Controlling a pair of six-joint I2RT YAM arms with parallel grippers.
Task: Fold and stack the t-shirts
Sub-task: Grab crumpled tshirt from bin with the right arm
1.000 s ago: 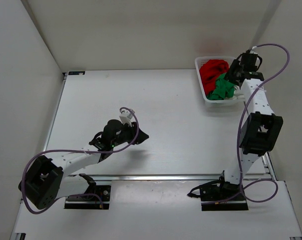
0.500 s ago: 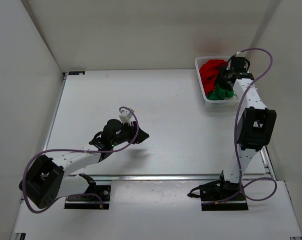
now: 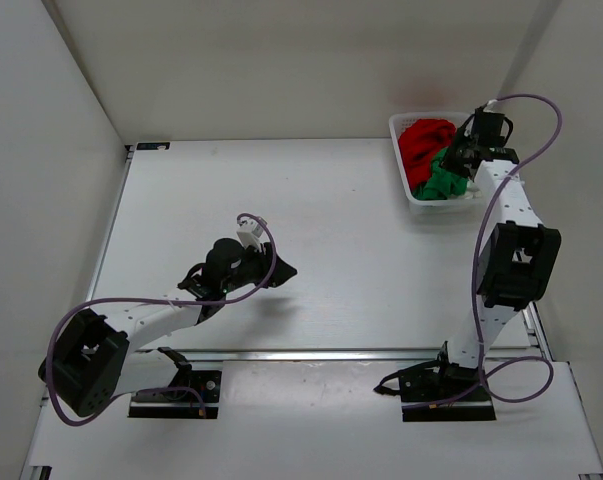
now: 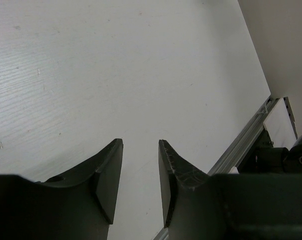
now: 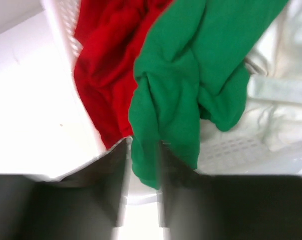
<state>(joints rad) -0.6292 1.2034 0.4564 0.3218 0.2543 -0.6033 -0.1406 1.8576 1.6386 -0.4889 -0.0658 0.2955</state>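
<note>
The t-shirts lie bunched in a white mesh basket (image 3: 413,196) at the table's far right. The red one (image 3: 424,140) is at the back and the green one (image 3: 441,183) in front. My right gripper (image 3: 463,160) reaches into the basket. In the right wrist view its jaws (image 5: 143,146) are part open over a fold of the green t-shirt (image 5: 191,90), beside the red t-shirt (image 5: 105,65). Pale white cloth (image 5: 278,90) shows to the right. My left gripper (image 3: 284,272) hovers low over the table's middle, open (image 4: 140,146), with nothing between its fingers.
The basket's side wall (image 5: 65,25) stands just left of the right gripper's fingers. The white table (image 3: 331,210) has walls behind and on both sides. A metal rail (image 4: 246,140) runs along the near edge, close to the left gripper.
The right gripper dipped into the basket, partly closed from about half open over the green t-shirt, and has lifted back slightly. The left arm has stayed put.
</note>
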